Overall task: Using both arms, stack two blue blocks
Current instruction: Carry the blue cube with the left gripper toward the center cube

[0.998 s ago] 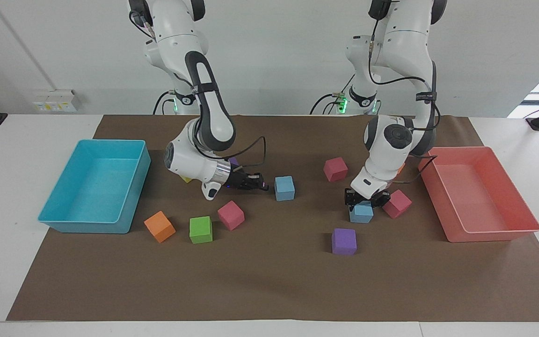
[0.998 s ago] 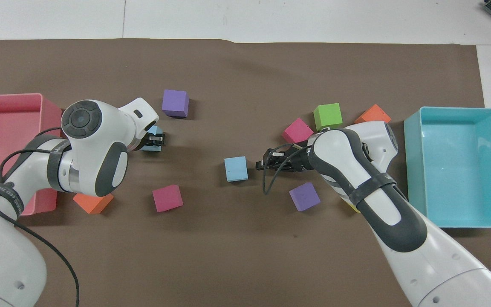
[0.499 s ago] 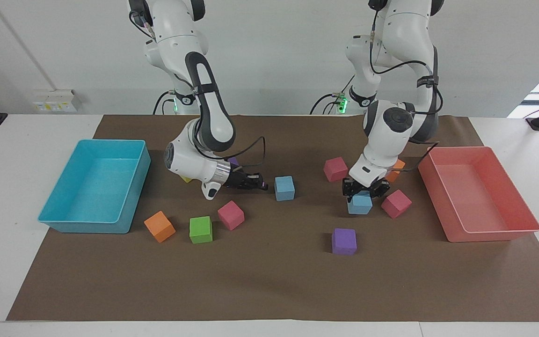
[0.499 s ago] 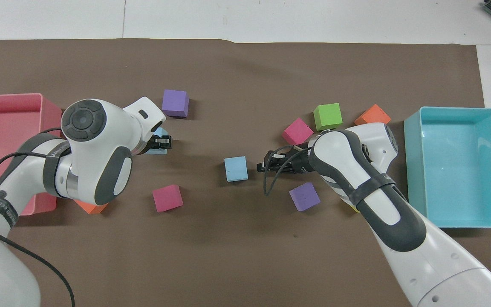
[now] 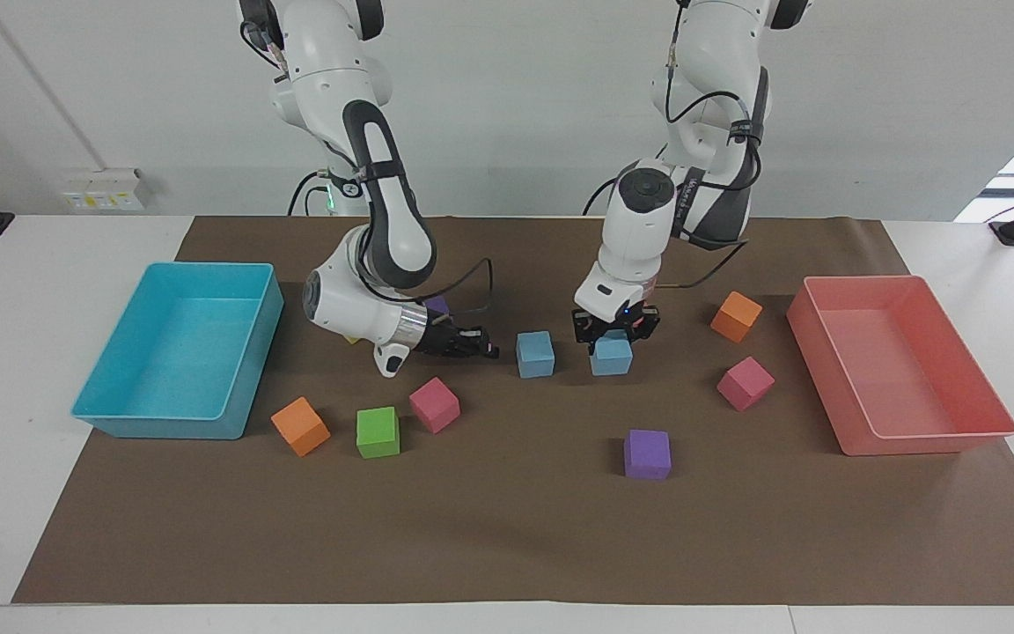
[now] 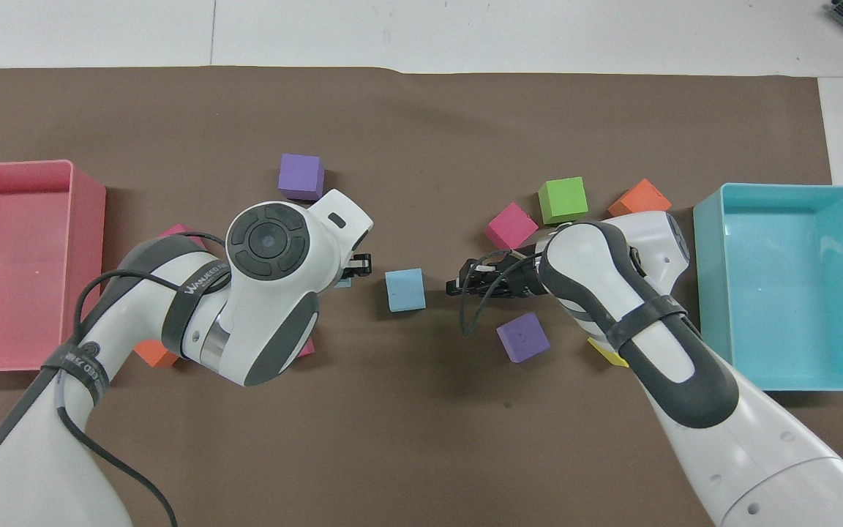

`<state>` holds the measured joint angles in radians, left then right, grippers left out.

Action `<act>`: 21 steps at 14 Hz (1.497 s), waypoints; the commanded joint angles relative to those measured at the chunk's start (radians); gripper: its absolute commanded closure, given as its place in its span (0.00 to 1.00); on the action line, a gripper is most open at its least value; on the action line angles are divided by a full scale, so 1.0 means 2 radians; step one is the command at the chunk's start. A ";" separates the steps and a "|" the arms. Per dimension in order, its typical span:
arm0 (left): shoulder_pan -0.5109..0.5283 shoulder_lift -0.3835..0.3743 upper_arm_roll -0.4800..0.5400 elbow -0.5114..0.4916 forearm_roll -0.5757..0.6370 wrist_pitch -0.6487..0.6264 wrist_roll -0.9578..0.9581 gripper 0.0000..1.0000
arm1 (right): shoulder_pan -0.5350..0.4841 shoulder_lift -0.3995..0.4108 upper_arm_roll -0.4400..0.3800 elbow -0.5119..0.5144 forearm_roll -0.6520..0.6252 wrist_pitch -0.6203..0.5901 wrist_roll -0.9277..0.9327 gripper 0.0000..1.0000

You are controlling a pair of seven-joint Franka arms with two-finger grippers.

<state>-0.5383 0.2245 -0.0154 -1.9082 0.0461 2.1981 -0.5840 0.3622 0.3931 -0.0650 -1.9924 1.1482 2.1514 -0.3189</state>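
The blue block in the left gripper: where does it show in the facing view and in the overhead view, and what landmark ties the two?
Facing view: the held blue block sits mid-picture under the left gripper, beside the free blue block.
Overhead view: only a sliver of it shows at the edge of the left arm's wrist, beside the same free block.
Shared landmark: the free blue block, between the two grippers in both views.

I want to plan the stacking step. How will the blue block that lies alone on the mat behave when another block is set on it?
The free blue block probably will not roll: it is a cube resting flat on the brown mat. Its matte surface suggests little slipping. It looks light, so a sideways nudge from the blue block in the left gripper could shift it.
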 commanded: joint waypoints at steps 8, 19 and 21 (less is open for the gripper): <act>-0.062 0.041 0.007 0.080 -0.014 -0.028 -0.102 0.75 | -0.002 -0.005 0.003 -0.008 0.016 -0.001 -0.022 1.00; -0.074 0.053 0.005 0.082 -0.013 -0.016 -0.109 0.75 | -0.002 -0.005 0.003 -0.008 0.016 -0.001 -0.022 1.00; -0.074 0.053 0.005 0.079 -0.013 -0.011 -0.108 0.74 | -0.002 -0.005 0.003 -0.008 0.016 -0.001 -0.022 1.00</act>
<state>-0.6659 0.3169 -0.0201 -1.7665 0.0301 2.1692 -0.7903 0.3646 0.3931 -0.0619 -1.9924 1.1482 2.1514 -0.3190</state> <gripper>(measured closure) 0.410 0.991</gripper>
